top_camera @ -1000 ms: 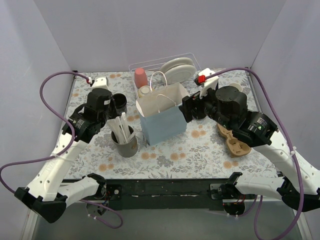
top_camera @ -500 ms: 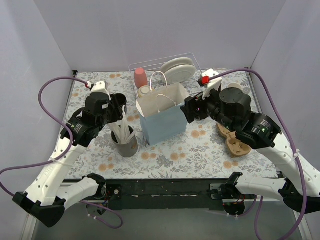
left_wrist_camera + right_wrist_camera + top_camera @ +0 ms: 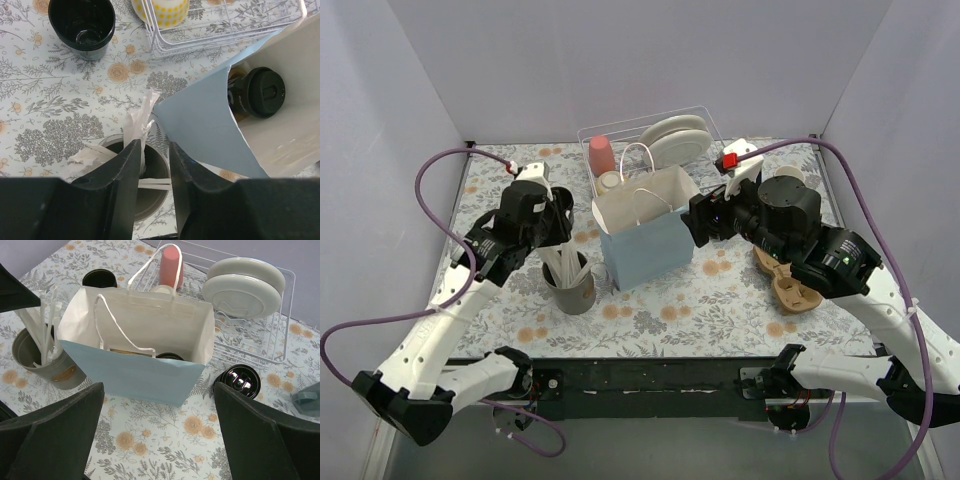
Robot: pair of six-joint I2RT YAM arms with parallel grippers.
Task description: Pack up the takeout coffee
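Note:
A light blue paper bag stands open mid-table. One takeout coffee with a black lid sits inside it; the right wrist view shows only its lid edge. A second lidded coffee stands on the table just right of the bag. My left gripper hovers over the grey utensil cup left of the bag, its jaws a narrow gap apart and empty. It also shows in the top view. My right gripper is wide open and empty, above the bag's right front.
A stack of lidless black cups stands at back left. A wire dish rack behind the bag holds plates, a pink cup and a yellow cup. A cardboard cup carrier and a blue-grey mug lie at right.
My left gripper has moved slightly right, nearer the bag. My right gripper has shifted only slightly.

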